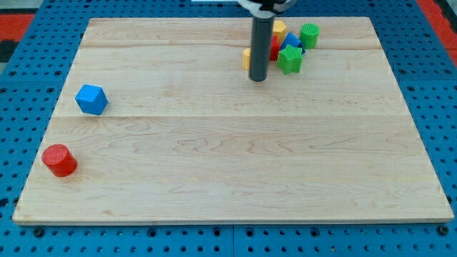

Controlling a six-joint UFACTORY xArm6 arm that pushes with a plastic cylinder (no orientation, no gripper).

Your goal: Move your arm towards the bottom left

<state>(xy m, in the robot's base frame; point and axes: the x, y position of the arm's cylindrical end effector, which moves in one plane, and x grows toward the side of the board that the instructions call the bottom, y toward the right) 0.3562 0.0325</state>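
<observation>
My dark rod comes down from the view's top and my tip (258, 78) rests on the wooden board (228, 157) near the top centre. Just to its right and behind it sits a tight cluster: a green star-shaped block (290, 60), a green cylinder (309, 34), a yellow block (279, 29), a blue block (293, 41), a red block (275, 48) and a yellow block (246, 58) partly hidden by the rod. A blue cube-like block (91, 99) lies at the left. A red cylinder (58, 160) lies at the bottom left.
The board lies on a blue perforated table (21, 86). A red surface (14, 21) shows at the view's top left corner and another at the top right.
</observation>
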